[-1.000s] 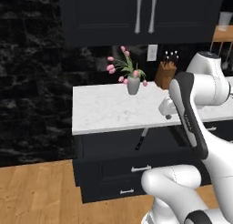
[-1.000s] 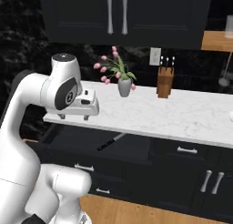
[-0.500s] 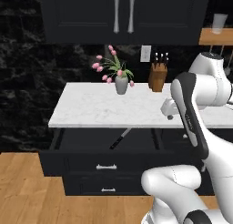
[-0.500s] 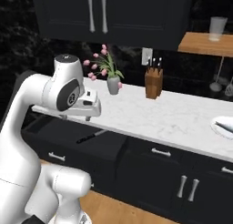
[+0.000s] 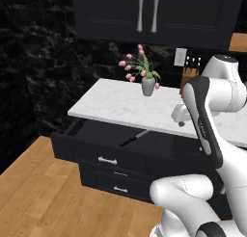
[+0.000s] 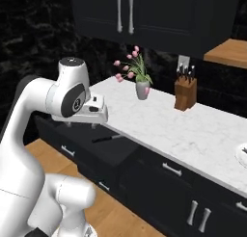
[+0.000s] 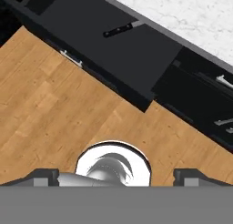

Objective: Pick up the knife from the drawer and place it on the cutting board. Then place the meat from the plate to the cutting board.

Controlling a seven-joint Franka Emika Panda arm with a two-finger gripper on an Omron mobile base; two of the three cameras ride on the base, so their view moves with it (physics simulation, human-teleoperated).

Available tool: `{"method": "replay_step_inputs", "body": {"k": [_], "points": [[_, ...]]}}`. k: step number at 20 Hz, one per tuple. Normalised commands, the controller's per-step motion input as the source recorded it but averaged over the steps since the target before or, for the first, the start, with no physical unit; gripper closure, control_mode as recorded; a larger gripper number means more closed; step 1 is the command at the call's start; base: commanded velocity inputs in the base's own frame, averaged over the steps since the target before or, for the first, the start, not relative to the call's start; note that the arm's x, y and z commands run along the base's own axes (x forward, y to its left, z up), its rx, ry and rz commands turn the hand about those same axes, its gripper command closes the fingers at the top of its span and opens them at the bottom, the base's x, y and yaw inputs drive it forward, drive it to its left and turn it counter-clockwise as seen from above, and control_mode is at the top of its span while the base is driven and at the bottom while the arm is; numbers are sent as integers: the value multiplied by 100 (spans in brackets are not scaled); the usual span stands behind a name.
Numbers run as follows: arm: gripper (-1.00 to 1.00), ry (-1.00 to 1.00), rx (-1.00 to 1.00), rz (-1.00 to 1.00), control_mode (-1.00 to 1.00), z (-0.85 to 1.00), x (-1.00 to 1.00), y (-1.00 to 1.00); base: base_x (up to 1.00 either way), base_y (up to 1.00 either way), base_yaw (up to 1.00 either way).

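Drawer (image 5: 106, 147) pulled out under the marble tabletop (image 5: 125, 106), knife (image 7: 122, 29) lying inside near the tabletop edge. Hand (image 7: 116, 175) spread wide, holding nothing, above the wood floor (image 7: 50, 109) in front of the drawer. Flower vase (image 6: 142, 89) and knife block (image 6: 185, 94) on tabletop.

We find no readable txt, labels, brands or nos. anywhere: cabinet fronts, drawer (image 5: 116, 149), counter and knife block (image 6: 185, 93) all plain, no markings we can read.
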Motion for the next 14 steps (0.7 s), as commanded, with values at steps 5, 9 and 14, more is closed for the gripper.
{"method": "replay_step_inputs", "body": {"k": [5, 9, 14], "points": [[-100, 0, 0, 0, 100, 0, 0, 0, 17, -57, 34], [-100, 0, 0, 0, 100, 0, 0, 0, 50, -52, 14], [-100, 0, 3, 6, -100, 0, -5, -6, 14, -16, 5]]}}
